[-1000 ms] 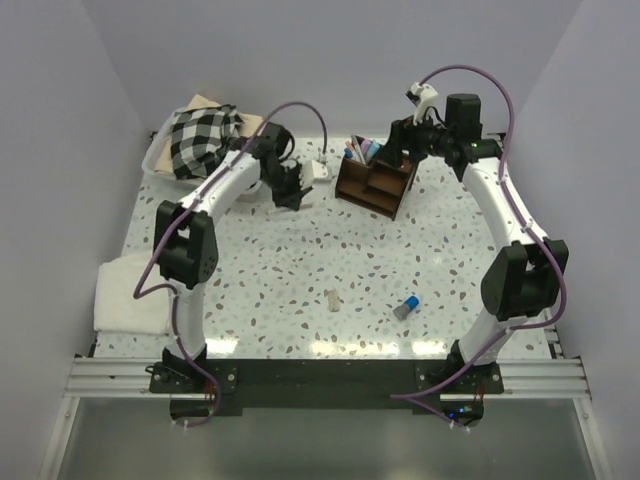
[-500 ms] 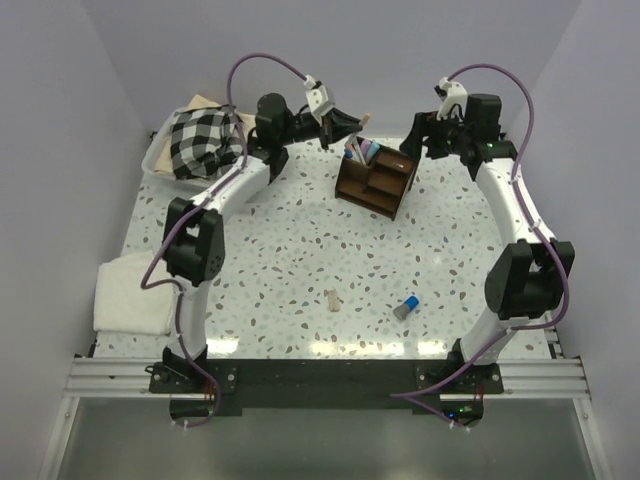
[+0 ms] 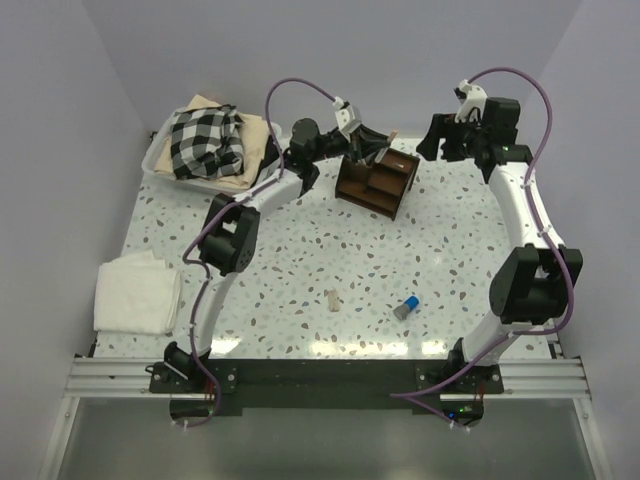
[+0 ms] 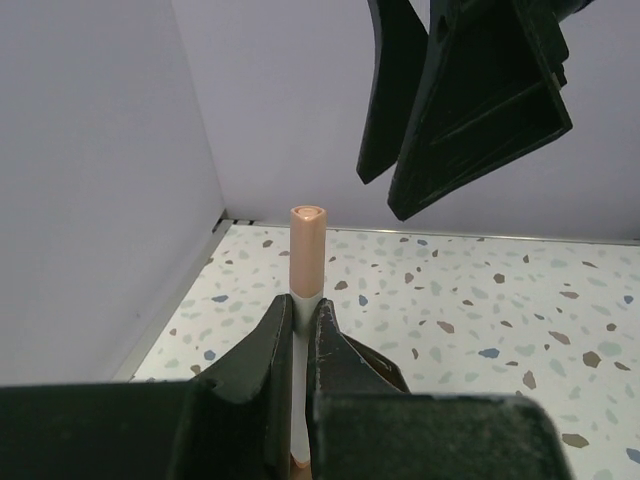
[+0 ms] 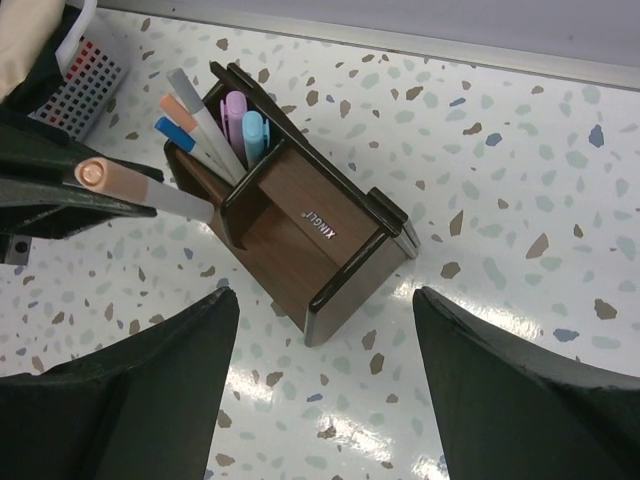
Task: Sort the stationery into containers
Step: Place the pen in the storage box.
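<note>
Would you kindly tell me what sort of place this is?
Probably a robot test cell, not a real office: plain lavender walls box in a speckled tabletop, and two arms are bolted to a metal rail at its near edge.

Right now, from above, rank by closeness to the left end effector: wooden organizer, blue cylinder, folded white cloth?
1. Wooden organizer, right beside the left end effector.
2. Blue cylinder, front right.
3. Folded white cloth, front left.

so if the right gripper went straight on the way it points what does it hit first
Probably the wooden organizer, at its low end, framed by the open right gripper; depth is unclear.
</note>
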Motion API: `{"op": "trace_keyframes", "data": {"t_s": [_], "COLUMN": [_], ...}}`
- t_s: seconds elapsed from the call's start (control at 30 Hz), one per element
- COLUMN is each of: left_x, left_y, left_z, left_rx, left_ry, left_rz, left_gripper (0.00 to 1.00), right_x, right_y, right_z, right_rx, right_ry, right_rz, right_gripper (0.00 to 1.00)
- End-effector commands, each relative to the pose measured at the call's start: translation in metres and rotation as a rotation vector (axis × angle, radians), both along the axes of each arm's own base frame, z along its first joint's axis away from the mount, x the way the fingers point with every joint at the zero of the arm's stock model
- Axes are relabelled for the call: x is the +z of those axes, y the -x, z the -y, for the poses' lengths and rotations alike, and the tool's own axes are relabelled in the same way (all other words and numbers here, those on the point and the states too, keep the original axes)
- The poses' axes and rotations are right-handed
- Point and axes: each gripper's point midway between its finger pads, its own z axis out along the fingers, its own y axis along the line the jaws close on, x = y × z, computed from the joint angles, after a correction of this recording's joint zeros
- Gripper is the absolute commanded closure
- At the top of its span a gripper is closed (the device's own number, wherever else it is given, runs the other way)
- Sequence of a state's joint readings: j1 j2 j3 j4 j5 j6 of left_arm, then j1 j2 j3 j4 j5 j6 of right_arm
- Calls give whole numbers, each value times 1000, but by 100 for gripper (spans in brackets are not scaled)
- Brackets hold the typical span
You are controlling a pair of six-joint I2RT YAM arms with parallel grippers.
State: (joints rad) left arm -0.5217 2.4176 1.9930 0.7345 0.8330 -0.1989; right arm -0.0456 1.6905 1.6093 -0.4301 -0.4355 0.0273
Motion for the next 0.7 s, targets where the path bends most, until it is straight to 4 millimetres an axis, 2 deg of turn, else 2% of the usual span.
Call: {"op": "trace_keyframes", "data": {"t_s": [0.0, 0.2, 0.37, 0.67], "left_x": [38, 23, 2, -20], "left_y": [-12, -23, -36, -52], "left_z": [-8, -10, -11, -24], "left_rx": [53, 91, 129, 163], "left_ry": [77, 53, 24, -5], "left_rz": [117, 113, 112, 87], "left_gripper": [100, 100, 100, 100], "right_x": [13, 4, 2, -6], "right_y": [7, -2, -7, -6], "right_z": [5, 3, 3, 3], "right_rx": [-19, -18, -18, -19], "right_ry": [4, -21, -27, -26], "right_rz": [24, 3, 2, -15], "right_gripper": [25, 25, 25, 25]}}
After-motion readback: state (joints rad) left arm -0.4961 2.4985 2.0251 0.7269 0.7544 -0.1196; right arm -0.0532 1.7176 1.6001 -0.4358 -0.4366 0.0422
